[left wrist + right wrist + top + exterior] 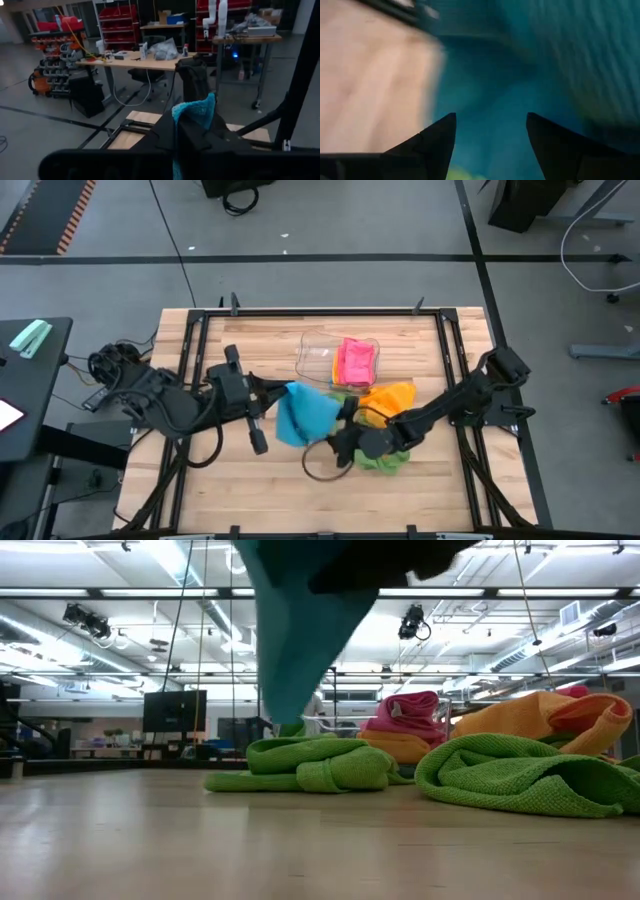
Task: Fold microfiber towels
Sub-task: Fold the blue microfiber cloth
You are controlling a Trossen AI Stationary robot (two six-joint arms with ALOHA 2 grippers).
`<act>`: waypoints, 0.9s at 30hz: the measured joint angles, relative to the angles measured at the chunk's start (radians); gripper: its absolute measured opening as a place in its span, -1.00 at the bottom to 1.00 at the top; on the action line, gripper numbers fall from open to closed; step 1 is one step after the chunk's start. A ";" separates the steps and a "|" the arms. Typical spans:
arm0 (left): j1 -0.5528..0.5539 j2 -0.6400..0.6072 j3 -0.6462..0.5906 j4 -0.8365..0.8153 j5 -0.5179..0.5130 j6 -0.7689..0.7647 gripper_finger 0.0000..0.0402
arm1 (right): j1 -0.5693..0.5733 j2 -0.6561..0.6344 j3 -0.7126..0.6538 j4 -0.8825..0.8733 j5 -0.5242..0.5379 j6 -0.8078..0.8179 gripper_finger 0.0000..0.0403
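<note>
— Blue microfiber towel [305,416]: where is it?

— Lifted off the wooden table [250,495] near its middle, pinched in the left gripper [278,402], whose fingers are closed on its upper edge; it hangs in a crumpled drape.

— And the right gripper [343,442]?

— Just beside the blue towel's lower part, fingers [432,145] spread apart, gripping nothing.

— The rest?

— Green towels [520,775] and an orange towel [390,398] lie heaped toward the right side; a pink towel [356,362] rests in the clear plastic tray [316,355] near the far edge.
</note>
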 joint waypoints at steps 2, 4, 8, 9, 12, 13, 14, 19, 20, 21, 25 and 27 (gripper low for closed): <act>-0.007 0.001 0.000 0.000 0.000 0.003 -0.96 | -0.012 -0.012 0.000 0.019 0.009 -0.037 0.24; -0.009 0.005 0.000 0.001 -0.001 0.004 -0.96 | -0.011 -0.029 0.004 0.074 0.014 -0.098 0.24; -0.017 0.008 0.000 -0.035 0.004 -0.008 -0.87 | 0.011 -0.077 0.013 0.181 0.018 -0.261 0.24; -0.017 0.008 0.000 -0.046 0.004 -0.019 -0.85 | 0.014 -0.088 0.013 0.196 0.017 -0.299 0.24; -0.024 0.008 0.000 -0.077 0.004 -0.028 -0.83 | 0.014 -0.113 0.013 0.242 -0.012 -0.382 0.24; -0.026 0.008 0.000 -0.079 0.004 -0.028 -0.84 | 0.014 -0.118 0.013 0.247 -0.022 -0.397 0.24; -0.027 0.008 0.000 -0.079 0.004 -0.028 -0.86 | 0.013 -0.119 0.013 0.258 -0.034 -0.409 0.24; -0.035 0.013 0.000 -0.114 0.005 -0.024 -0.95 | 0.022 -0.125 0.013 0.296 -0.046 -0.449 0.24; -0.038 0.013 0.000 -0.131 0.005 -0.027 -0.95 | 0.032 -0.129 0.013 0.305 -0.049 -0.451 0.24; -0.041 0.013 0.000 -0.154 0.004 -0.041 -0.95 | 0.042 -0.136 0.013 0.302 -0.051 -0.450 0.24; -0.058 0.013 0.000 -0.290 0.050 -0.176 -0.88 | 0.086 -0.158 0.014 0.264 -0.056 -0.377 0.24; -0.062 0.023 0.001 -0.352 0.097 -0.276 -0.84 | 0.106 -0.166 0.014 0.216 -0.058 -0.315 0.24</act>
